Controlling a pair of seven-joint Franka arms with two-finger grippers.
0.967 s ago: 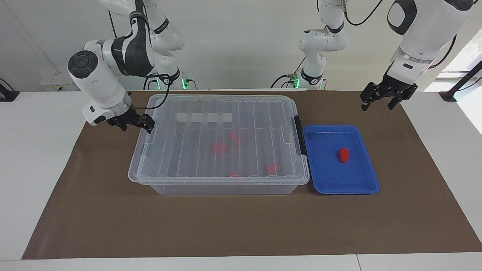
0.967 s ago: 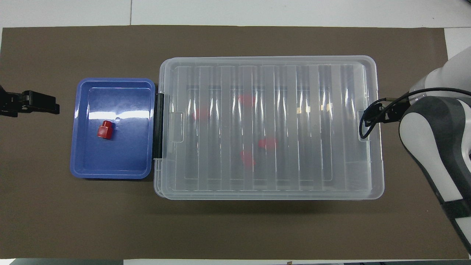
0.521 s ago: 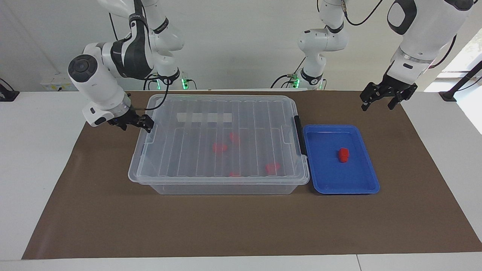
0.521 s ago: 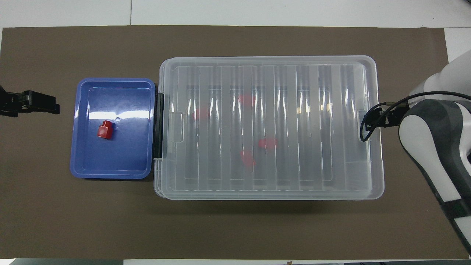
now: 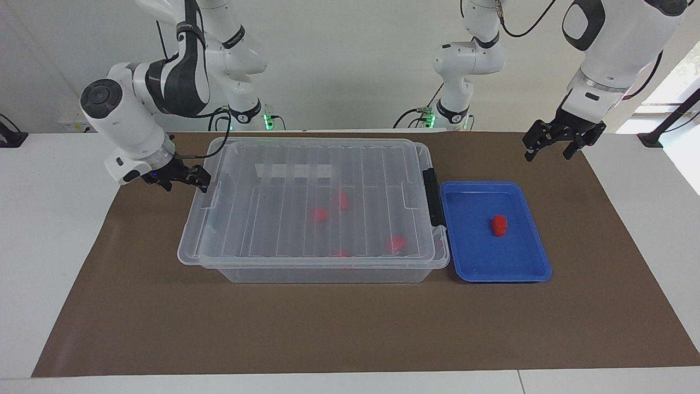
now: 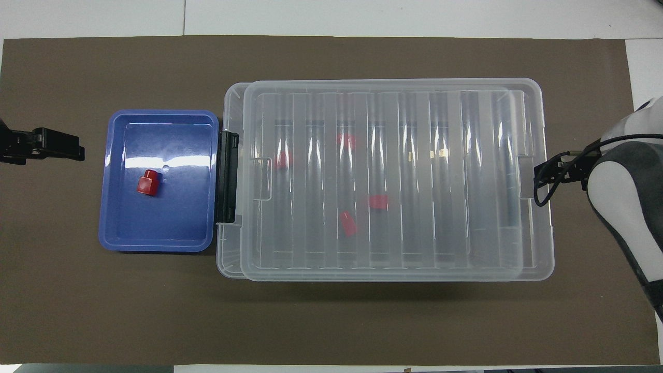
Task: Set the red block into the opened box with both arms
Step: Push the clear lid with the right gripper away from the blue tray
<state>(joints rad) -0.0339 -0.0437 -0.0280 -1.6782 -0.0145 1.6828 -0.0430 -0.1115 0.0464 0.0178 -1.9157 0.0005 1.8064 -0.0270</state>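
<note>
I have two arms at this tabletop (image 5: 44, 219), which carries one brown paper mat (image 5: 328, 328). My right end effector (image 5: 188, 179) is low at the end of the box toward my right arm. Its tip is against the end rim of the ribbed transparent lid (image 5: 306, 164). It stands wide open, and does not have hold of that rim.

My left end effector (image 5: 552, 148) hangs in the air over the mat at my left arm's end. It is spread wide and holds nothing. It is well apart from the tray.

There is one large clear plastic storage box (image 5: 328, 273), lying lengthwise in the middle of the mat. Its one lid lies on top but off square. It overhangs the box at my right arm's end and leaves a narrow strip of rim bare at the other end. The one black latch handle (image 5: 432, 197) sits at that bare end. Through the lid I count four small red pieces (image 5: 320, 214) scattered on the box floor.

One shallow blue plastic tray (image 5: 495, 186) lies just beside the latch end of the box, toward my left arm's end. In it, alone, rests the one small bright red chunky block (image 5: 498, 225), near the tray's middle, with neither end effector touching it.
</note>
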